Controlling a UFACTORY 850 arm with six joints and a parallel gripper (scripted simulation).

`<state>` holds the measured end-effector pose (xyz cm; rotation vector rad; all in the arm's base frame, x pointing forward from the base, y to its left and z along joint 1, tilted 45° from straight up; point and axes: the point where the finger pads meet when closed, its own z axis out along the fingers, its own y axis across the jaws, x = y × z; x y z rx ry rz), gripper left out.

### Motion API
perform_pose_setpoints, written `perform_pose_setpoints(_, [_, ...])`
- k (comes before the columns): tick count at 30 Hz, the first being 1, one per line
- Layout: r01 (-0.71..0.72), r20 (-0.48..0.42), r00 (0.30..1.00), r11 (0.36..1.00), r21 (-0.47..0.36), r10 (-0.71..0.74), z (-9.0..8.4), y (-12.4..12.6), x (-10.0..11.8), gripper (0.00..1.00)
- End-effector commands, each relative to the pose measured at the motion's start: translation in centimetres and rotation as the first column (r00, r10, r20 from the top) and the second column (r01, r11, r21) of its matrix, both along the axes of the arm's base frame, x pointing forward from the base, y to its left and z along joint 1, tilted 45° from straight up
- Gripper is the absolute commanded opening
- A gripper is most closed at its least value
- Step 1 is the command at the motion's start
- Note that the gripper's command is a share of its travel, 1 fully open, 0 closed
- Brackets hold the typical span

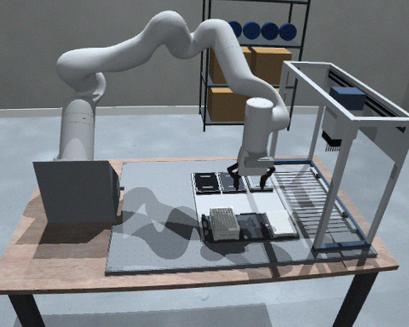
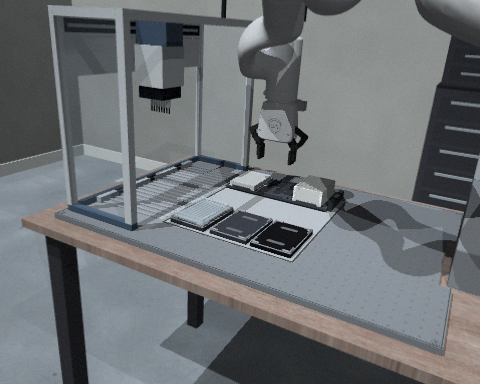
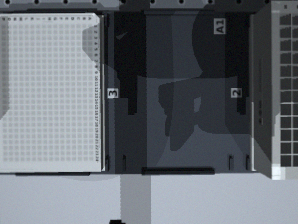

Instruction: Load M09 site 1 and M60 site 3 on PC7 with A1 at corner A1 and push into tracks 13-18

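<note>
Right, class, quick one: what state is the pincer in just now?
Pincer: open, holding nothing, above the carrier.

A wooden table (image 1: 12, 272) carries a grey perforated mat (image 1: 157, 251) and a grey box (image 1: 76, 192).

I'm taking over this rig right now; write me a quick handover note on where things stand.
Gripper: open, empty, raised above the carrier.
Black plate carrier PC7: loose on the apron, not in the rails.
White deep-well block M09 on site 1, white 384-well plate M60 on site 3, site 2 bare.
Pale 96-well plate M06 in its nest; the other two nests bare.
Left: push PC7 into tracks 13-18 until the lamp lights.
</note>
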<state>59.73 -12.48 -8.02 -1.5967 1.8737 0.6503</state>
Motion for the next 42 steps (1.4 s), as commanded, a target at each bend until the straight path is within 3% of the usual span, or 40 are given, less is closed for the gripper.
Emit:
perform_pose_setpoints(1, [0.001,0.001,1.000,1.000,-0.001,-0.001,-1.4,-1.5,-0.1,1.00])
perform_pose_setpoints(37, [0.001,0.001,1.000,1.000,-0.001,-0.001,-12.7,-12.8,-1.9,1.00])
perform_pose_setpoints(42, [0.001,0.001,1.000,1.000,-0.001,-0.001,-12.8,-12.9,-1.9,1.00])
